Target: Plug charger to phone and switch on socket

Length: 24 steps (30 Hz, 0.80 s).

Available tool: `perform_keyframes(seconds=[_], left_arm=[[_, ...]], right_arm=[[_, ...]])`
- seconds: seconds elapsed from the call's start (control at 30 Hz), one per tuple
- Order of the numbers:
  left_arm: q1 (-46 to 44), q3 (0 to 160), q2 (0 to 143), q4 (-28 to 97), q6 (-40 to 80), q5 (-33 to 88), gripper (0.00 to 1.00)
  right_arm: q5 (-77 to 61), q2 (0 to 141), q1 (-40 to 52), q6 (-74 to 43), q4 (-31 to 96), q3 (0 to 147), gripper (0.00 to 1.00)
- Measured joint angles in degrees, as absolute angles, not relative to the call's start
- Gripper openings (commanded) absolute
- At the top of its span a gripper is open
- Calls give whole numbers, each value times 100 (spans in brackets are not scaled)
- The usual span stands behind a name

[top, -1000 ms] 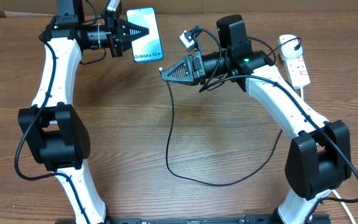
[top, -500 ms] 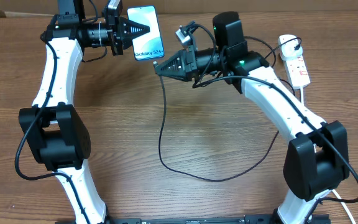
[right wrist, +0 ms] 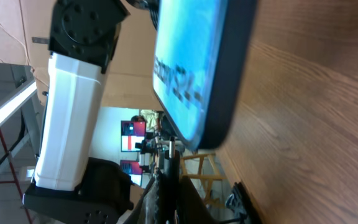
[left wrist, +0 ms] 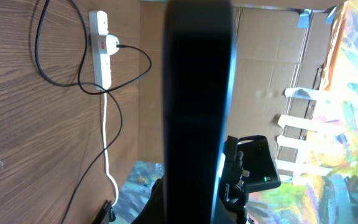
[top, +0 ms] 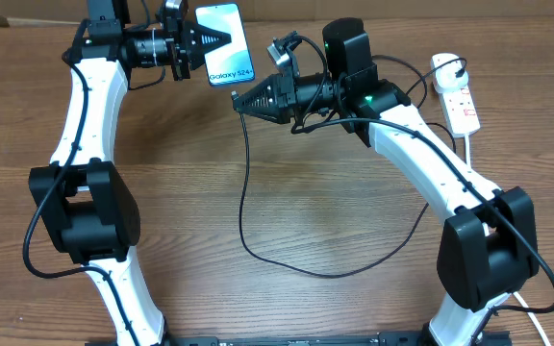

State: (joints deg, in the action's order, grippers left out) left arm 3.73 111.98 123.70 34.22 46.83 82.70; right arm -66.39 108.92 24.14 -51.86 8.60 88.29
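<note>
Gripping the phone (top: 235, 29) near the far edge of the desk (top: 354, 211), the left end effector (top: 222, 39) faces the right end effector (top: 239, 102), pinched on the charger (top: 241, 192); bare wood between, cardboard (left wrist: 260, 62) behind.

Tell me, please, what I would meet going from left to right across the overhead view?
In order: left arm's black elbow → phone → right arm's black wrist block → white power strip.

In the left wrist view the phone (left wrist: 197, 93) is a dark blurred slab, cut off at the top edge, and it hides the fingers of the left tool (top: 221, 38). From overhead, the charger (top: 241, 192) tip at the right tool (top: 237, 99) does not touch the phone. The switch position on the socket (top: 455, 91) is too small to read.
</note>
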Motion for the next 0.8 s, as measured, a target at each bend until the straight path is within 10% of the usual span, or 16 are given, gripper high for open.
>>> perform_keyframes(seconds=[0.8], left_arm=[[373,11198,12370,3400,4810,8276,4]], right_arm=[[-6554,10892,2414,-5546,473,8829,4]])
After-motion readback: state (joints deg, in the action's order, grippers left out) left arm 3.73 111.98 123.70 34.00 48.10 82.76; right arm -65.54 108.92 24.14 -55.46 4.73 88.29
